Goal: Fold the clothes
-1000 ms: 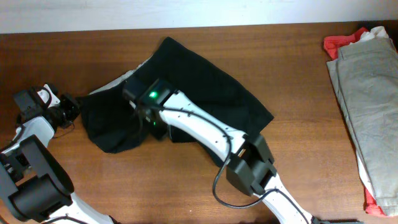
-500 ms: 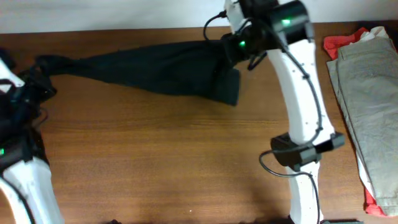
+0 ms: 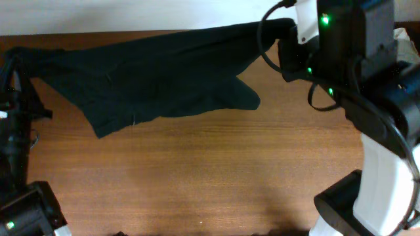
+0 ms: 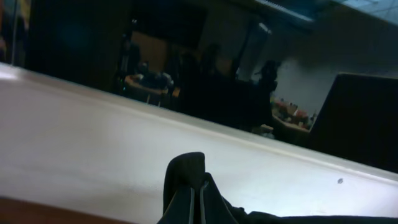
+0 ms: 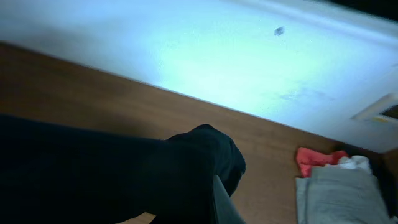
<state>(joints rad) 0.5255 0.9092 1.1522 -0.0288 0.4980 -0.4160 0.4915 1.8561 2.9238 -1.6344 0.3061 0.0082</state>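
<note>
From above, the dark garment (image 3: 157, 82) hangs stretched across the back of the bench (image 3: 197, 177), held up at both ends. Its left corner runs into the left end effector (image 3: 14, 60) at the far left edge, and its right corner into the right end effector (image 3: 287, 31) near the top right. A loose flap droops toward the wood in the middle.

Through the left wrist camera, the fingers are pressed tight together, with a bunch of the dark cloth pinched between them. More of the fabric trails off low to the right.

The right wrist camera shows that end effector clamped on a gathered knot of the garment. The cloth falls away to the left over the bench. A pile of clothes (image 5: 339, 186), red and grey, lies at the right.
</note>
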